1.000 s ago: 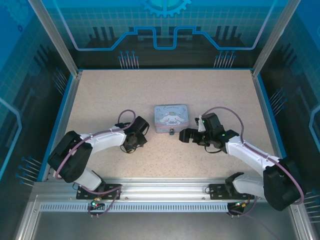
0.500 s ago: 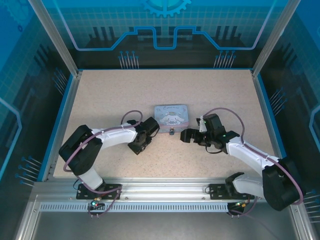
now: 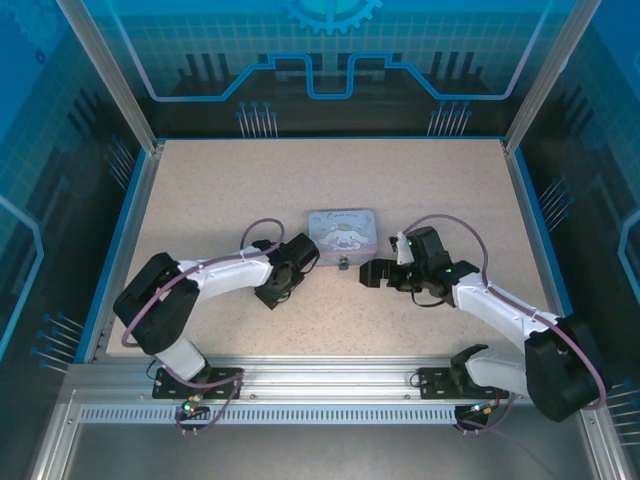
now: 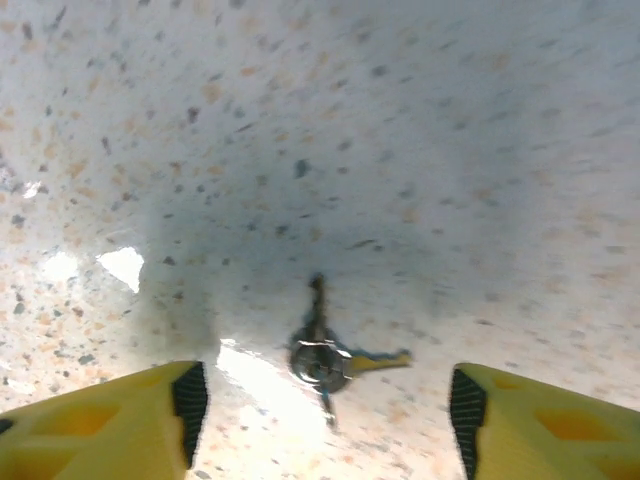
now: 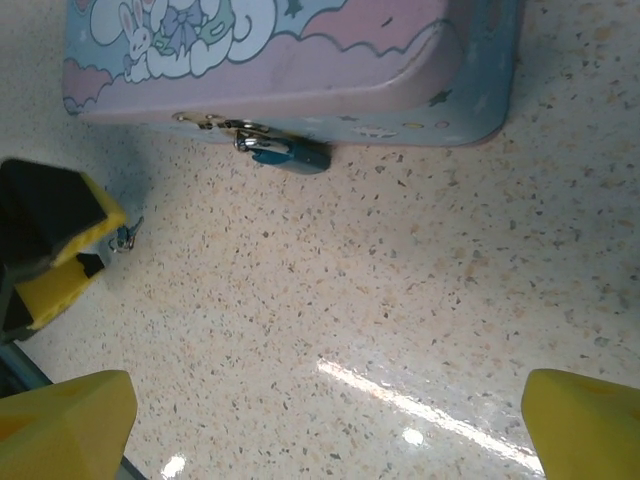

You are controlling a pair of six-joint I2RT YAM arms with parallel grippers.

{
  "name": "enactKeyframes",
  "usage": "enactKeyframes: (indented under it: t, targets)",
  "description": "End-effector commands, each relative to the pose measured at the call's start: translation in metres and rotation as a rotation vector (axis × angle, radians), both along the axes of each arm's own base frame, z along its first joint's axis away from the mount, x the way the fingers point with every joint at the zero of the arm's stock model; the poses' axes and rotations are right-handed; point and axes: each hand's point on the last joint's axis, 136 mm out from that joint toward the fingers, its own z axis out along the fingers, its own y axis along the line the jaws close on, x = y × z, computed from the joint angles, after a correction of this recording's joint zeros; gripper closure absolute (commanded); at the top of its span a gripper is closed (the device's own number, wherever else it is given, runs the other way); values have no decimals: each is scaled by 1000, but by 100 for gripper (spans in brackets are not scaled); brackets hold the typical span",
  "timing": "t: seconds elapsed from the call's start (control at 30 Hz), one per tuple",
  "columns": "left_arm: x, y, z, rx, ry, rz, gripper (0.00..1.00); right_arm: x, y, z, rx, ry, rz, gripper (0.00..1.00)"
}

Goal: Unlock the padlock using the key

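The key lies on the speckled tabletop on a small ring, a brassy blade pointing right. My left gripper hovers just above it, open, a yellow finger on either side and nothing between them. From above, the left gripper sits left of the tin's front. The padlock, small and dark with a brassy hasp, hangs at the front edge of the pale cartoon tin; it also shows as the padlock. My right gripper is open over bare table, just right of the padlock.
The pale blue tin stands mid-table between both arms. The left gripper's yellow fingers and the key appear at the left of the right wrist view. Blue walls ring the table.
The left arm swung right toward the tin's front and settled low over the key. The right gripper stayed about where it was.
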Motion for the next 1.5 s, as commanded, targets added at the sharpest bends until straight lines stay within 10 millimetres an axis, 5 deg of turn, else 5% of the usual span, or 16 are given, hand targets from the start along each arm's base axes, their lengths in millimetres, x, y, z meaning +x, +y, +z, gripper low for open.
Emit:
enactKeyframes:
  t: [0.0, 0.2, 0.4, 0.73, 0.87, 1.0, 1.13, 1.47]
  targets:
    - [22, -4, 40, 6, -132, -113, 23, 0, 22, 28, 12, -79, 108, 0]
    - [30, 19, 63, -30, -193, -150, 16, -2, 62, 46, -60, -129, 245, 1]
    - [32, 54, 71, -110, -216, -124, 11, -10, 119, 47, -101, -141, 434, 18]
    - [26, 107, 72, -243, -227, -57, 5, -14, 186, -2, -385, -146, 698, 49]
    - [24, 117, 68, -292, -232, -20, 4, -9, 202, -19, -435, -134, 716, 50]
    - [23, 112, 64, -345, -223, -17, 5, -5, 213, -24, -436, -118, 714, 56]
    - [17, 101, 54, -416, -214, 27, 12, 3, 211, -4, -373, -122, 637, 54]
    - [-14, 71, 35, -355, -153, 94, 17, 5, 169, 42, -235, -173, 456, 28]
